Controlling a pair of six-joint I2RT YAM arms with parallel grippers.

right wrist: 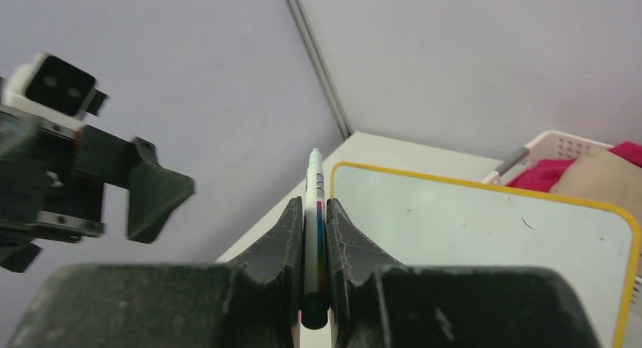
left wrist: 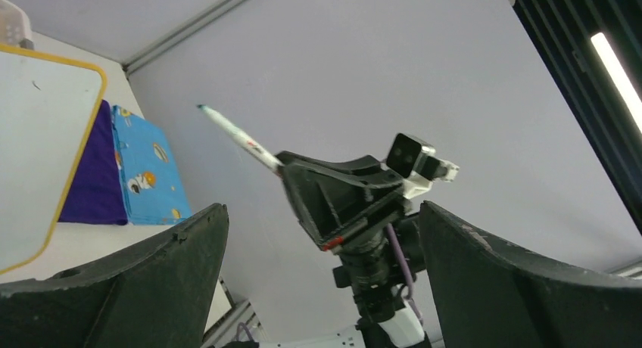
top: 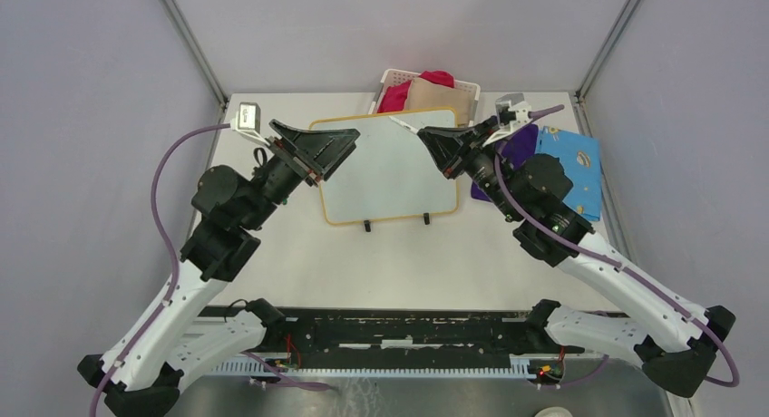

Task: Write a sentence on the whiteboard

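So the left gripper [top: 340,154] hangs over the whiteboard's [top: 385,177] left edge, jaws spread wide, nothing in them. The whiteboard stands propped up mid-bench and looks blank, so no writing yet. Over its upper right part, the right gripper [top: 424,136] is clenched on a marker [top: 403,125]. I'd bring the nib to the board, press lightly and start top-left. Can't tell if the cap's off, the nib's tiny.

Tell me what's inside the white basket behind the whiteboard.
A pink-red cloth and a tan cloth fill the basket. Whatever lies under them is covered, and the top edge of the whiteboard hides the basket's near side.
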